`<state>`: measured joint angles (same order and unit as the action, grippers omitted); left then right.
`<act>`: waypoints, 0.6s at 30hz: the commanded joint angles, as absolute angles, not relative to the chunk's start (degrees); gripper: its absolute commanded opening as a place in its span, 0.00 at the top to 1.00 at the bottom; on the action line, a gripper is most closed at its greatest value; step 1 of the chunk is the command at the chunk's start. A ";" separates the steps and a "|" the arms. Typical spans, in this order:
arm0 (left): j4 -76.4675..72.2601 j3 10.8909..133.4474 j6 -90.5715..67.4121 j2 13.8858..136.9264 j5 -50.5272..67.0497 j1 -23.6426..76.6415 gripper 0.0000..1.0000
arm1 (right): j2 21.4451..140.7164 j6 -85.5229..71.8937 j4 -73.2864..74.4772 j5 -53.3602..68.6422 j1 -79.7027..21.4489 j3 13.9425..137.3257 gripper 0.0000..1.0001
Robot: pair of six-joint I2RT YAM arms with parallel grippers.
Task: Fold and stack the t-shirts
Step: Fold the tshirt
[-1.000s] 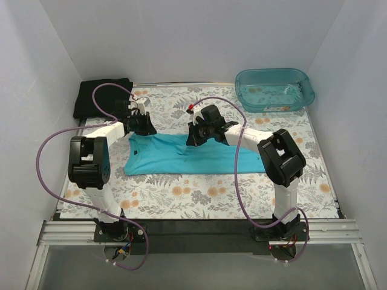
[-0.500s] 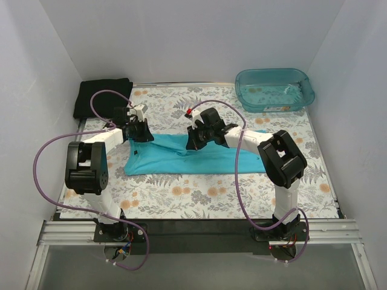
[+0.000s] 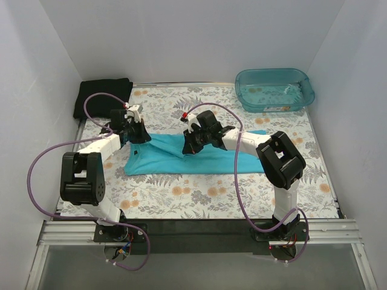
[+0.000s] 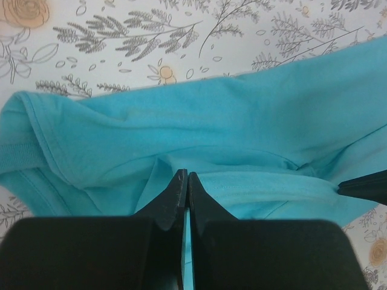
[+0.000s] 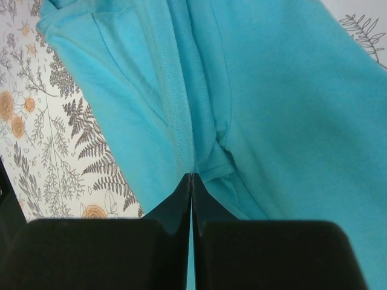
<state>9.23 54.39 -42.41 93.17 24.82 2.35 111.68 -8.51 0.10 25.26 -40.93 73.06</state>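
Note:
The turquoise t-shirt [image 3: 211, 161] lies spread left to right across the middle of the floral table. My left gripper [image 3: 138, 134] is at its far left edge, and in the left wrist view its jaws [image 4: 184, 175] are shut on a pinch of the turquoise cloth [image 4: 242, 121], which puckers at the tips. My right gripper [image 3: 188, 147] is at the shirt's middle, shut [image 5: 191, 176] on a gathered fold beside a seam [image 5: 175, 90]. The black t-shirt [image 3: 103, 96] lies folded at the back left corner, apart from both grippers.
A translucent teal tub [image 3: 275, 89] stands at the back right. White walls close in the table [image 3: 181, 196] on three sides. Purple cables [image 3: 45, 163] loop from both arms. The arm bases sit on the dark rail [image 3: 193, 229] at the near edge.
Both grippers have moved toward the front and slightly left, still shut on the turquoise cloth, dragging its far edge with them. The left arm's elbow has swung left.

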 commanded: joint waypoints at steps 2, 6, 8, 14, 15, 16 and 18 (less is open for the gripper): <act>8.18 51.33 -45.96 89.21 21.54 1.93 1.00 | 109.51 -6.86 -0.53 26.80 -41.57 72.07 0.99; 7.30 48.87 -48.69 87.98 18.73 1.93 1.00 | 109.77 -6.77 -0.53 27.51 -41.92 71.98 0.99; 7.03 47.99 -49.83 87.54 18.37 1.93 1.00 | 110.13 -6.77 -0.53 27.60 -42.10 71.98 0.98; 6.42 45.71 -51.94 86.57 17.32 1.93 0.96 | 110.57 -6.59 -0.53 28.12 -42.71 71.98 0.94; 6.50 45.53 -52.64 86.14 17.14 1.93 0.94 | 110.57 -6.68 -0.53 28.30 -42.80 71.90 0.94; 6.50 45.27 -52.91 85.87 17.05 1.93 0.90 | 110.57 -6.77 -0.53 28.47 -42.80 71.72 0.92; 6.42 44.48 -53.78 84.47 16.00 1.93 0.86 | 110.39 -6.94 -0.53 28.91 -42.98 71.54 0.88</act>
